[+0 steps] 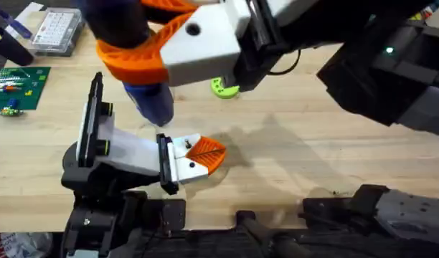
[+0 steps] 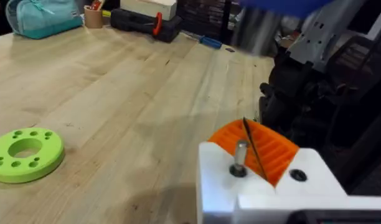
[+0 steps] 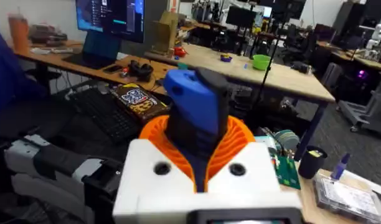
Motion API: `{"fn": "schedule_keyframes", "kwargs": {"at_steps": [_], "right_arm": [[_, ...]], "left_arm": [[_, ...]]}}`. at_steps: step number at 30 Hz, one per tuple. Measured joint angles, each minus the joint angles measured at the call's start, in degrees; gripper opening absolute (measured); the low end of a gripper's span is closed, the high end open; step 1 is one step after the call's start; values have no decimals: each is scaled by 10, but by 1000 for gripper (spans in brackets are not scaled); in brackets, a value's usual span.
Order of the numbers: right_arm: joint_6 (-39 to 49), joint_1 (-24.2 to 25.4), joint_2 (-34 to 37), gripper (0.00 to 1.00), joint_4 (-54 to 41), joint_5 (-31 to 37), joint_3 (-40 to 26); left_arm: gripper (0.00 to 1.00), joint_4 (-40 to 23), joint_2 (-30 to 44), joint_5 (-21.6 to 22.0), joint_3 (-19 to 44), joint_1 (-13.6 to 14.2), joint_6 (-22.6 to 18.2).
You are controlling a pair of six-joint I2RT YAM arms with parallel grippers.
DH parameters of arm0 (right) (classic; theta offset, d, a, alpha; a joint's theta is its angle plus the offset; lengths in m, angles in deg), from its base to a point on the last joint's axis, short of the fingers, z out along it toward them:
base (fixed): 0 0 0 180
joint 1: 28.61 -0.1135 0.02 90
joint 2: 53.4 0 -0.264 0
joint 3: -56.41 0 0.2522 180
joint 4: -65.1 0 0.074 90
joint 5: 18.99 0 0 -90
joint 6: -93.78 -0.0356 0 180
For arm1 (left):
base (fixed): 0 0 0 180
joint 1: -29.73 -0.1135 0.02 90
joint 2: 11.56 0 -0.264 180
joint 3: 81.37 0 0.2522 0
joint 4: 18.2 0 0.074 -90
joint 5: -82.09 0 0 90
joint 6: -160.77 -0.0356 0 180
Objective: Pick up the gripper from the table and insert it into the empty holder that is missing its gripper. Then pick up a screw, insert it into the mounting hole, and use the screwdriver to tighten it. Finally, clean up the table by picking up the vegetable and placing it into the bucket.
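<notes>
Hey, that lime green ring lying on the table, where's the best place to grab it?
Probably from straight above. The lime-green ring lies flat and low on the table, so put one finger down its centre hole and the other outside, pinching the band.

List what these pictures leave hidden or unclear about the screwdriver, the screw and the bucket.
- Screwdriver: overhead, its upper body is covered by the right gripper; its thin tip blurs near the holder.
- Screw: the left wrist view shows it standing in the holder, but whether the bit engages it, or how deep it sits, cannot be told.
- Bucket and vegetable: cannot be made out anywhere.
- Lime-green ring: partly covered by the right arm overhead.
</notes>
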Motion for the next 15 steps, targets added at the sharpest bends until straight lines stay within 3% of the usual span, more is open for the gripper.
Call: {"fn": "schedule_keyframes", "kwargs": {"at_steps": [6, 11, 15], "right_arm": [[6, 7, 0, 44, -54, 0, -22], [60, 27, 0, 44, -188, 8, -57], [125, 38, -1, 44, -295, 53, -76]], "left_arm": [[12, 0, 0, 0, 0, 0, 0], [12, 0, 0, 0, 0, 0, 0], [12, 0, 0, -1, 0, 0, 0]]}}
